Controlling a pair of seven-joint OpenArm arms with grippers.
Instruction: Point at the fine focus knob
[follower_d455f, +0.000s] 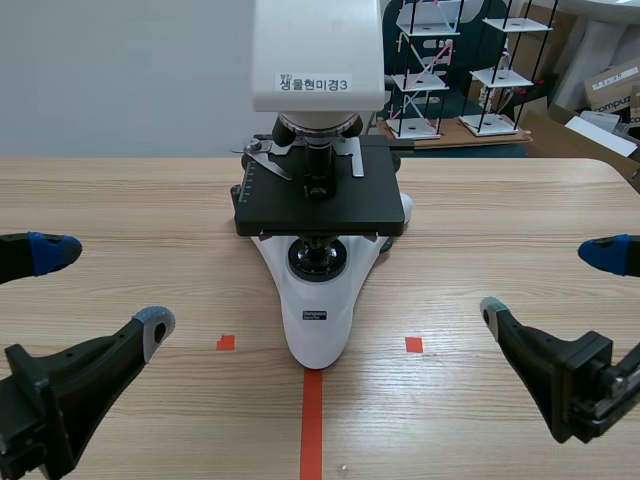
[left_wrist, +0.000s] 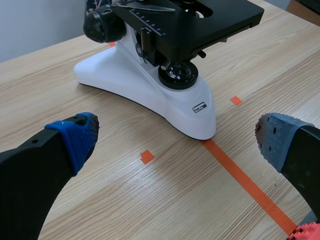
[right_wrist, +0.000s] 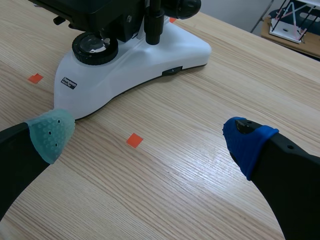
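A white and black microscope (follower_d455f: 318, 200) stands at the table's middle, its foot toward me. The left wrist view shows its black focus knob (left_wrist: 104, 25), a small knob set in a larger one, on the side of the stand, far ahead of my left gripper (left_wrist: 177, 135). The knob on the opposite side (right_wrist: 182, 6) appears in the right wrist view, far ahead of my right gripper (right_wrist: 148, 135). Both grippers are open and hold nothing. My left gripper (follower_d455f: 108, 286) hovers low at the near left and my right gripper (follower_d455f: 546, 285) at the near right, each well apart from the microscope.
Behind the table at the back right stand wire-frame models (follower_d455f: 455, 65) on a board, with cardboard boxes (follower_d455f: 610, 95) beside them. Bare wooden tabletop (follower_d455f: 130, 200) lies on either side of the microscope.
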